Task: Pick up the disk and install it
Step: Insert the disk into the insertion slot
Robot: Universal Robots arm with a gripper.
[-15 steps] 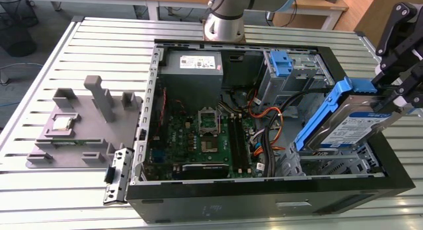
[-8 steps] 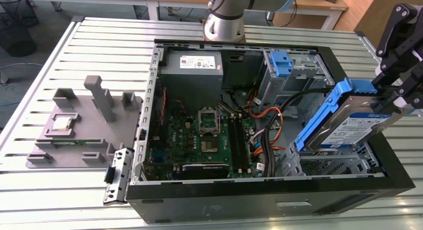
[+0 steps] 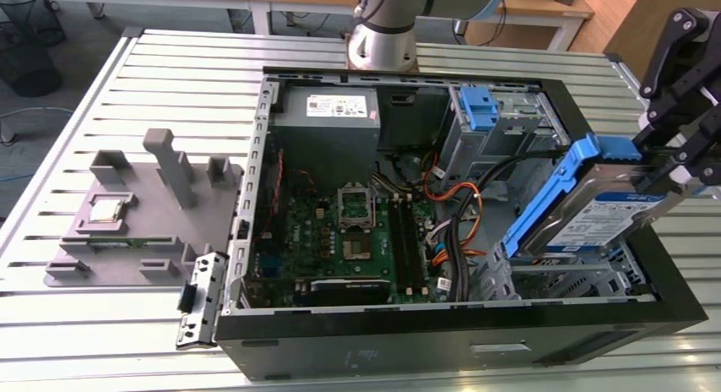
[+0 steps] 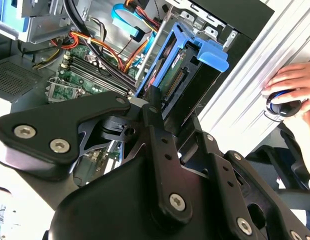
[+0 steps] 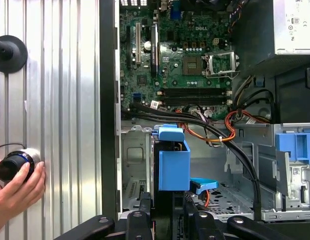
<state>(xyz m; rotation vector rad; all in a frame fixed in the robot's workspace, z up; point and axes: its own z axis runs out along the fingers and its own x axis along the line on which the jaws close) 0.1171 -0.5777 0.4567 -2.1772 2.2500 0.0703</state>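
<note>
The gripper [image 3: 674,166] was closed on the disk [image 3: 597,213], with its black fingers clamped on the end of the disk nearest the exterior view's right. In both wrist views the fingers [image 5: 145,212] flanked the blue bracket, and the disk [image 5: 173,162] extended straight out from between them. In the second wrist view, the gripper [image 4: 160,107] met the disk [image 4: 192,75] at its lower edge, with the connector edge of the drive exposed.

The disk was steeply tilted, label side facing the exterior camera. Its gripped end was raised above the rim of the computer case [image 3: 451,341], and its opposite end dipped into the case opening. It stood over the metal drive bay [image 3: 563,278] at the case's side toward the exterior view's right. Contact between disk and bay could not be determined.

Just beyond the bay ran orange and black cables [image 3: 457,198], then the green motherboard [image 3: 338,240]. The grey power supply [image 3: 329,113] sat at the far end of the case, beside a second blue bracket [image 3: 479,109] seated in a drive cage.

The case lay on a slotted aluminium table [image 3: 169,79]. Well apart, toward the exterior view's left, a grey fixture [image 3: 124,223] carried a processor chip [image 3: 107,210]. In the first wrist view, a person's hand [image 5: 17,187] held a round black object [image 5: 12,167] at the table's edge.
</note>
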